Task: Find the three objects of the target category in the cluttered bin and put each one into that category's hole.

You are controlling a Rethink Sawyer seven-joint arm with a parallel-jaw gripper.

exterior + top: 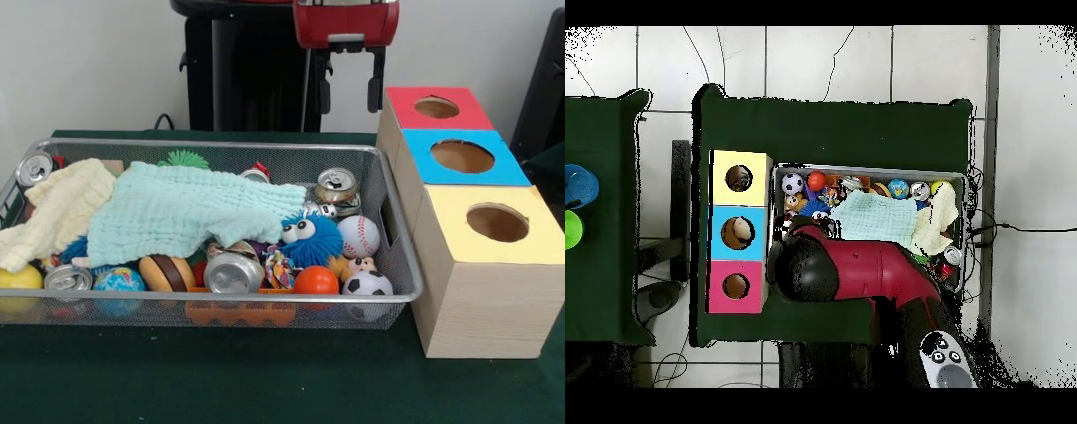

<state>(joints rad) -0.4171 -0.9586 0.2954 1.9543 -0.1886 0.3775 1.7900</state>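
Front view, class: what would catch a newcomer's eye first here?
Probably the wire-mesh bin crammed with toys and cans, half hidden under a pale green cloth and a cream cloth. The fuzzy blue ball with googly eyes stands out near its right end. Right of the bin stand three wooden boxes, their holes surrounded red, blue and yellow.

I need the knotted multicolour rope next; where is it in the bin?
In the front view the rope lies near the bin's front rim, right of centre, between a silver can and the orange ball, just below the fuzzy blue ball.
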